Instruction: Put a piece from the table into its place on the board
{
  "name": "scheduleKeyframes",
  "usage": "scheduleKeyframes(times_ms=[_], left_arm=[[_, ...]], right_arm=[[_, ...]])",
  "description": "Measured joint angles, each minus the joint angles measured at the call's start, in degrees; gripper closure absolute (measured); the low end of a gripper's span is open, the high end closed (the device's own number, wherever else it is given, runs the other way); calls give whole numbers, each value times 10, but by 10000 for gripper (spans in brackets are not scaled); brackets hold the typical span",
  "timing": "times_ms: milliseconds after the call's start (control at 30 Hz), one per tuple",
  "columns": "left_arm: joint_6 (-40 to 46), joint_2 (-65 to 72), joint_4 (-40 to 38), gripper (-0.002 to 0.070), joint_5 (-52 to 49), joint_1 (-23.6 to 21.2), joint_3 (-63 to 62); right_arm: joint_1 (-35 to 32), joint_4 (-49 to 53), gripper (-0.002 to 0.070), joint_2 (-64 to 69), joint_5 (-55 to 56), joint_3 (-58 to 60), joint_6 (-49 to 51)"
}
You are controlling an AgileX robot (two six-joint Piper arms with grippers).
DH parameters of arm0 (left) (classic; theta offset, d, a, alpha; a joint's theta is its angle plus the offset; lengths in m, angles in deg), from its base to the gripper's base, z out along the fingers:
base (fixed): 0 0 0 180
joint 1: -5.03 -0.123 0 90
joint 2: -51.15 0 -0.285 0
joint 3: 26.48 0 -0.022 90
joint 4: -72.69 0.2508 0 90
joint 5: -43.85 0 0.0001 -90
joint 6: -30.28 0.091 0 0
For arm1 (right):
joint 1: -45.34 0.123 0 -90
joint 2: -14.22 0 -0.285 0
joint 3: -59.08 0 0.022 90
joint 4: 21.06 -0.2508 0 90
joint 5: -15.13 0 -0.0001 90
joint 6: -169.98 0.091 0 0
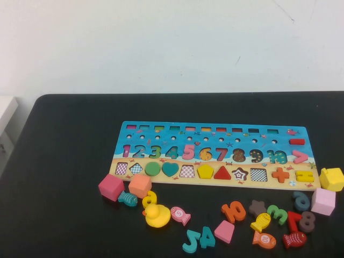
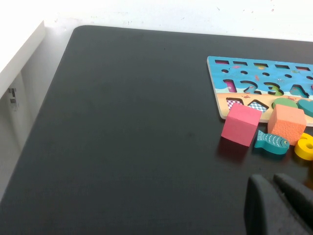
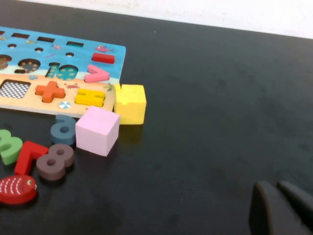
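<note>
sitting flush in its pentagon recess, the small flat yellow pentagon piece (image 1: 205, 171) already fills its slot on the long wooden puzzle board (image 1: 215, 131), so nothing looks left. the left gripper (image 2: 276, 208) and right gripper (image 3: 279, 210) hang clenched, empty, well off the board.
</note>
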Motion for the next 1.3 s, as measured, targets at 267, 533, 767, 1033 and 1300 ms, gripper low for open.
scheduleKeyframes(times_ms=[267,533,767,1033,1300], left_arm=[[2,0,0,676,0,0,0],[2,0,0,676,0,0,0],[2,0,0,676,0,0,0],[34,0,39,676,0,0,0],[41,0,55,676,0,0,0]], right_arm=[[0,0,657,0,0,0,0],[0,0,657,0,0,0,0],[0,0,657,0,0,0,0],[0,0,657,0,0,0,0],[0,0,657,0,0,0,-11]])
